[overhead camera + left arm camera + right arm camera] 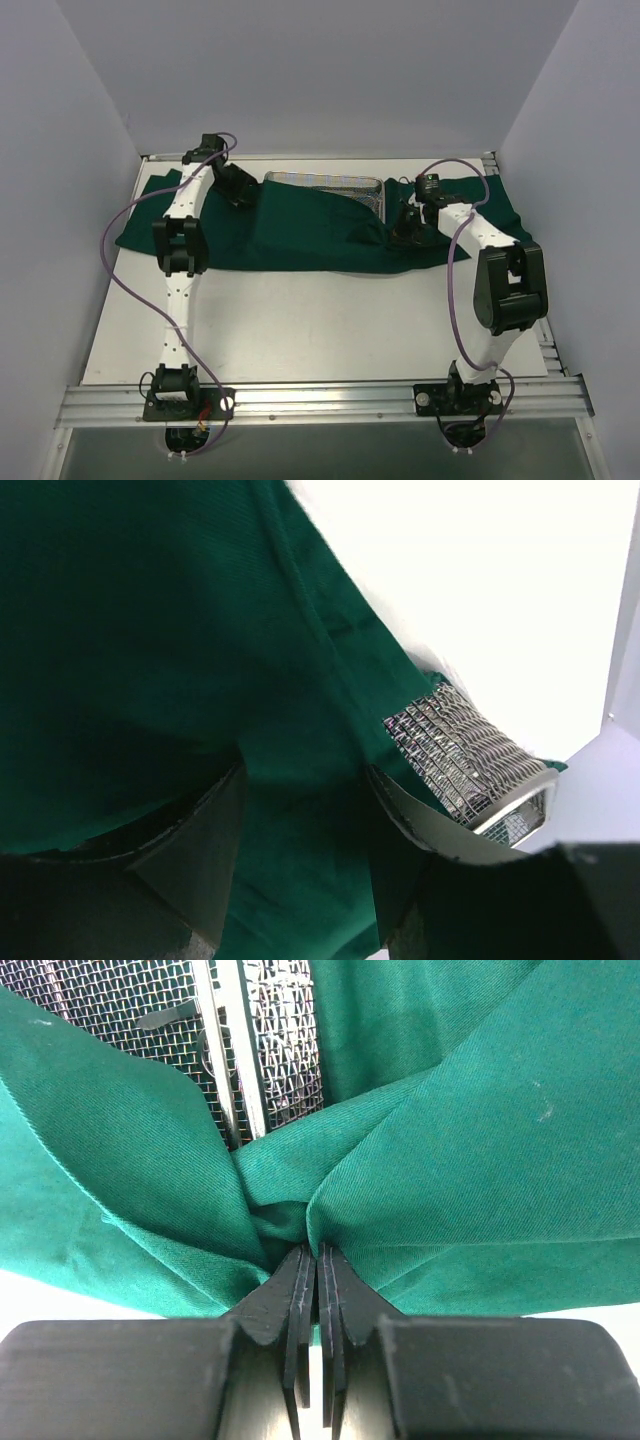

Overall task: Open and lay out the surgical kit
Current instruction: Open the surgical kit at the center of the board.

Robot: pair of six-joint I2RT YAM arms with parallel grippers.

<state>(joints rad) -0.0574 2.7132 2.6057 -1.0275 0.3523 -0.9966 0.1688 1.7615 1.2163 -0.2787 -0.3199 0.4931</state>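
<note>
White counter (330,320): flat and pale, with plain grey walls (300,70) on three sides.
Green drape (300,235): dark cloth with folds, spread wide across the far part of the counter.
Mesh tray (325,185): shiny wire, partly under the drape; its far side peeks out.
Left end effector (305,780): fingers apart, by the tray's left end; the drape lies between them, not pinched.
Right end effector (317,1260): closed tight, pinching a fold of the drape just beside the tray's right end.

The drape (480,1140) is matt woven green cloth; the tray (455,755) is shiny metal wire mesh.
</note>
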